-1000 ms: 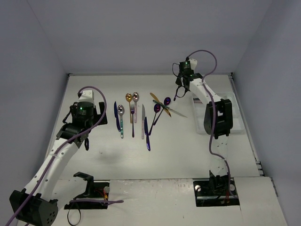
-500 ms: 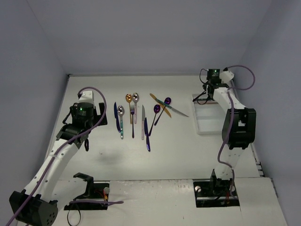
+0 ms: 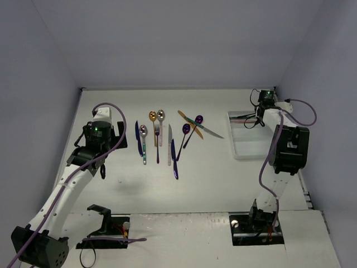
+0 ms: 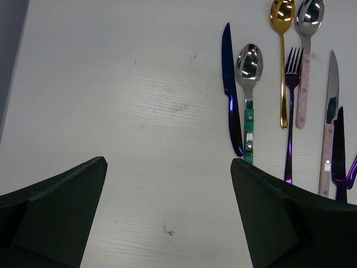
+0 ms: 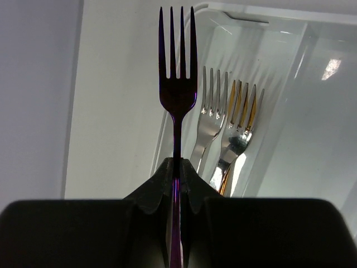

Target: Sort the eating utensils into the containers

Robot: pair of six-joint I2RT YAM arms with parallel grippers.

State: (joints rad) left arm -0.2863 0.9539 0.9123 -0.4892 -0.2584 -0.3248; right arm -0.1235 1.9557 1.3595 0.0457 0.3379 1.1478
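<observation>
The purple fork [image 5: 177, 84] was only half on show. Its handle vanished between the clenched fingers of the right pincer [image 5: 178, 167], which gripped it upright, tines toward the top of the wrist view. It was dark and glossy, violet along the neck, with four slim tines. These stood against the left rim of the white tray [image 5: 245, 12], and I could not tell whether the fork hung over a compartment or just outside it.

Three forks lay in the tray's left compartment, two silver forks [image 5: 211, 120] and a gold fork [image 5: 241, 117], one silver fork overlapping the gold. The pincer's black body hid their handles. The tray ran off the right of the frame, and from overhead the right arm covered part of it, so its compartments could not be counted.

The left pincer [image 4: 168, 164] was released, its fingers wide apart over the bare tabletop [image 4: 139, 100] with nothing between them. Its camera caught the rest in the upper right of the frame:
- a dark blue knife [image 4: 228, 84]
- a teal-handled spoon [image 4: 248, 67]
- a gold spoon [image 4: 283, 56]
- a pink-handled spoon [image 4: 307, 33]
- a second purple fork [image 4: 291, 111]
- a pink-handled knife [image 4: 330, 111]

The two farthest spoons were clipped by the top edge. A dark blade [image 4: 339, 162] in the lower right was cut off by a finger. From overhead, a crossed cluster [image 3: 195, 125] of gold, purple and silver pieces lay further right, overlapping too tightly to separate.
</observation>
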